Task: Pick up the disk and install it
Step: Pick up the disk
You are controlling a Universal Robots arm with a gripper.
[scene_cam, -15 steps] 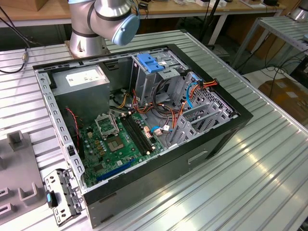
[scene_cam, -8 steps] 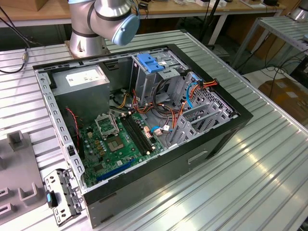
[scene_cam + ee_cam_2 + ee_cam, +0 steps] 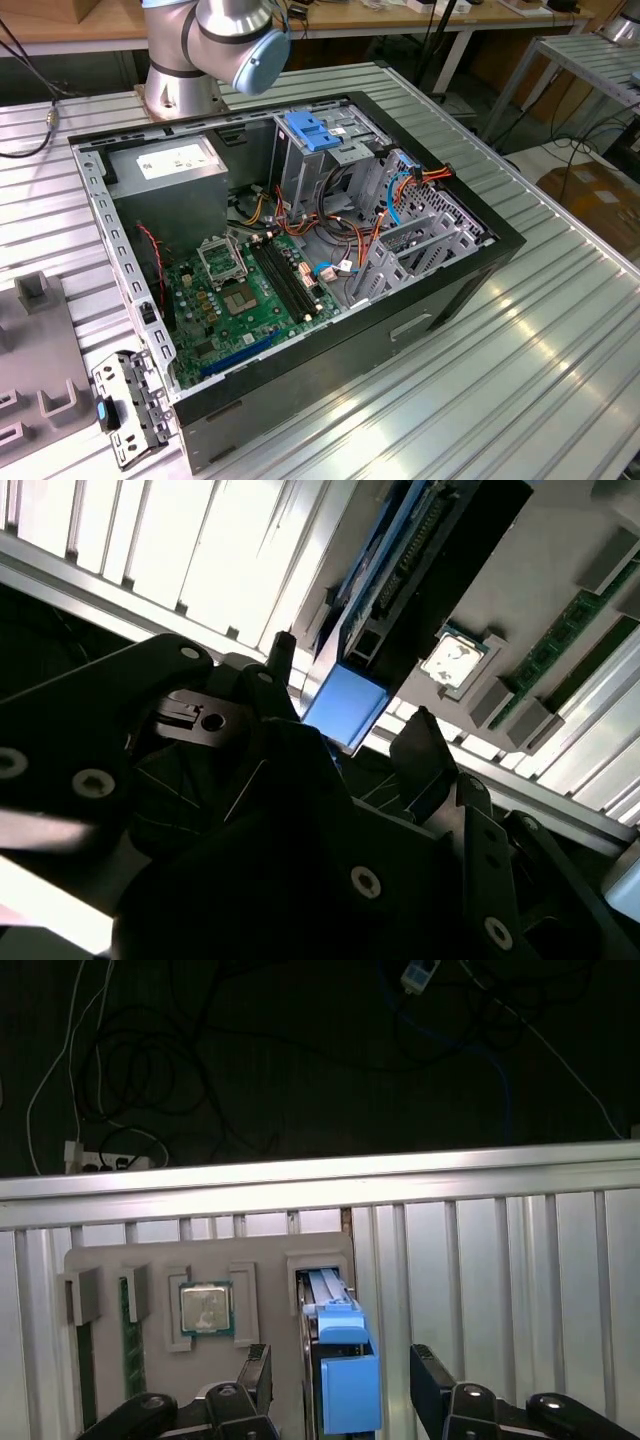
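Open claw (image 3: 340,1362) straddles the disk (image 3: 348,1392), which stands on edge in a grey tray's (image 3: 265,1260) slot, long axis running away from the claw; a processor chip (image 3: 206,1309) sits in another pocket.

The disk (image 3: 325,1295) is stood on edge in a slot of the holder (image 3: 265,1260), with a processor (image 3: 205,1308) seated beside it; the gripper (image 3: 340,1375) is spread to either side.

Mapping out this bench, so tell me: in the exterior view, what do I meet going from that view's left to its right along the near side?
Grey fixture tray → loose metal bracket → motherboard → drive cage with orange and blue cables.
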